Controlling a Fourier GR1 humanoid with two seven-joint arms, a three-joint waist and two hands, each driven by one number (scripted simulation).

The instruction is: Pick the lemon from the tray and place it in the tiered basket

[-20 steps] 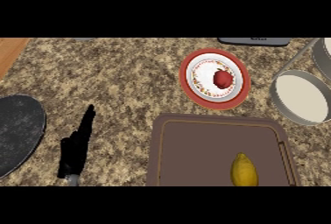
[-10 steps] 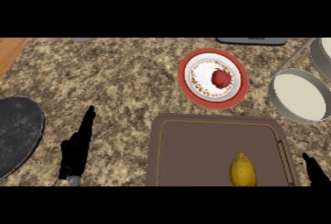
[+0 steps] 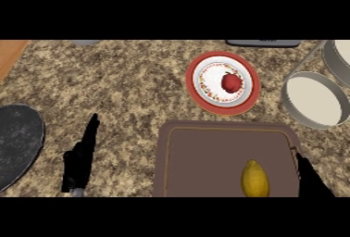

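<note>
A yellow lemon [image 3: 255, 179], oblong with a pointed upper tip and a smooth, matte skin, lies on the right half of a brown rectangular tray [image 3: 205, 157] with rounded corners and a raised rim, its lower end cut off at the bottom of the view. The tray sits on a speckled, granite-like desk [image 3: 130, 97]. The left robot hand [image 3: 80, 159], black, rests at lower left on the bare desk, its fingers straight and together, pointing up the view, holding nothing. The right robot hand [image 3: 311, 178], also black, shows at the tray's right edge, just beside the lemon without touching it; its fingers look straight and hold nothing. Above the tray, a red-rimmed plate [image 3: 198, 78] with a patterned white centre carries a round red fruit [image 3: 232, 82]. To the right stands the tiered basket [image 3: 314, 99], grey metal rings around pale round trays. A dark, round, flat slab [image 3: 17, 143] lies at far left.
</note>
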